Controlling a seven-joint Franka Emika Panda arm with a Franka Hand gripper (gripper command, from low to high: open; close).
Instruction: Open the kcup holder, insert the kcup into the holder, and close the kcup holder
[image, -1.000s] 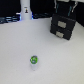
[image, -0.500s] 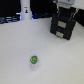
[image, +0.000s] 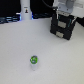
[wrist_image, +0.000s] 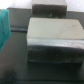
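The kcup holder (image: 63, 29) is a black boxy unit with two stacked drawer fronts at the back of the exterior view's right; both drawers look shut. My gripper (image: 63, 16) hangs in front of its upper drawer, with the fingers apparently spread and nothing between them. The wrist view shows the holder's grey-black drawer fronts close up and blurred. The kcup (image: 34, 61), a tiny white pod with a green-and-blue lid, stands upright on the white table (image: 55, 62), well away from the gripper on the near side.
A tall white bottle-shaped post (image: 25, 10) stands at the back of the exterior view's left. A blurred teal shape (wrist_image: 4, 26) sits at the wrist view's edge.
The arm has come lower and closer to the kcup holder. The kcup has not moved.
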